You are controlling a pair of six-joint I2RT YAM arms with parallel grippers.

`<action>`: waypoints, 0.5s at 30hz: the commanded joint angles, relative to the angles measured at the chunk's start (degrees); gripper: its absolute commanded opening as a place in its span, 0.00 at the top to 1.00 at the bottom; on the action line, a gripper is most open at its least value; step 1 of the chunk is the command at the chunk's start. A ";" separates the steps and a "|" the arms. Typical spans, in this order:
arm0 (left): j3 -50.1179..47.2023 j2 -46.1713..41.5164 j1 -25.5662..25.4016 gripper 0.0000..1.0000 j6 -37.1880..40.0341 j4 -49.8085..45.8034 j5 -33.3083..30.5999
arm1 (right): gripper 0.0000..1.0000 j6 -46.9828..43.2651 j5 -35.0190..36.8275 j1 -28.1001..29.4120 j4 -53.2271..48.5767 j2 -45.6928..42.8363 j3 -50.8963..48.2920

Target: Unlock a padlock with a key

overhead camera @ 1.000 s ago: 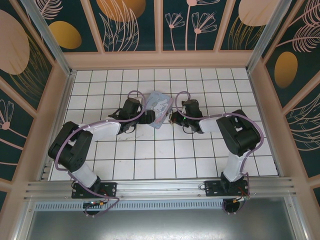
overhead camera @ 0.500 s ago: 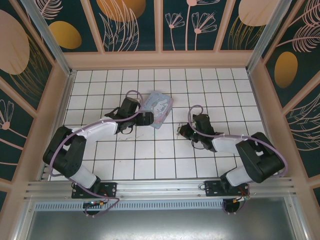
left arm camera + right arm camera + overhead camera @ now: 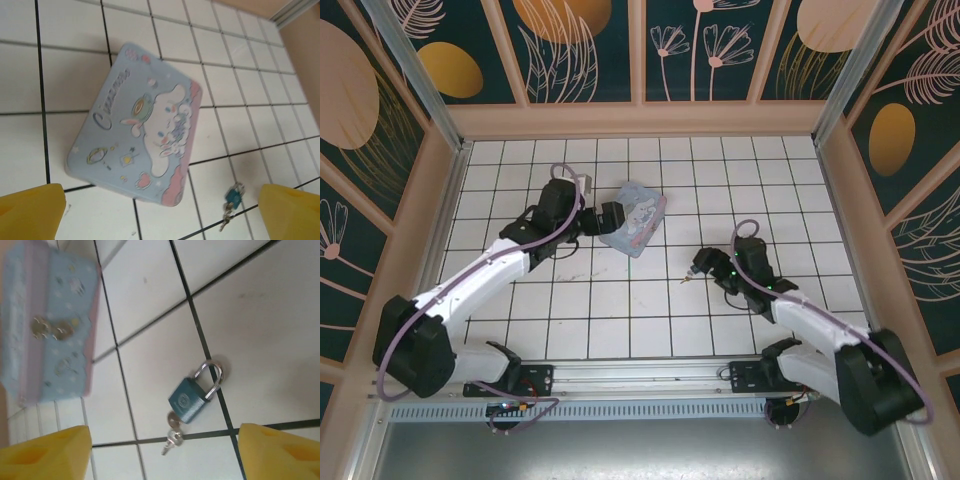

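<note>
The padlock (image 3: pixel 192 397) is small and dark bluish with a metal shackle, and it lies flat on the white tiles. The key (image 3: pixel 173 421) sits in its bottom end, with a second small key dangling from it. My right gripper (image 3: pixel 162 460) hovers over them, open, its yellow fingertips (image 3: pixel 45 452) wide on either side and touching nothing. In the top view the right gripper (image 3: pixel 696 266) is right of centre. My left gripper (image 3: pixel 160 220) is open too, above the near edge of the tin box, with the padlock (image 3: pixel 233 196) low on the right. I cannot tell whether the shackle is latched.
A pastel blue-pink cartoon tin box (image 3: pixel 635 218) lies flat on the tiles just left of the padlock, and the left gripper (image 3: pixel 606 217) is at its left edge. Low peach walls (image 3: pixel 840 190) ring the tiled floor. Open tiles lie in front of both grippers.
My right gripper has opened and drawn back toward the near right, away from the box. The left arm has stretched out, its gripper staying by the box's left edge.
</note>
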 commanded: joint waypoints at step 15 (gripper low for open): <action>-12.41 -17.22 0.65 0.01 24.22 22.44 -41.57 | 0.01 -26.92 38.23 -8.48 -3.12 -2.01 19.84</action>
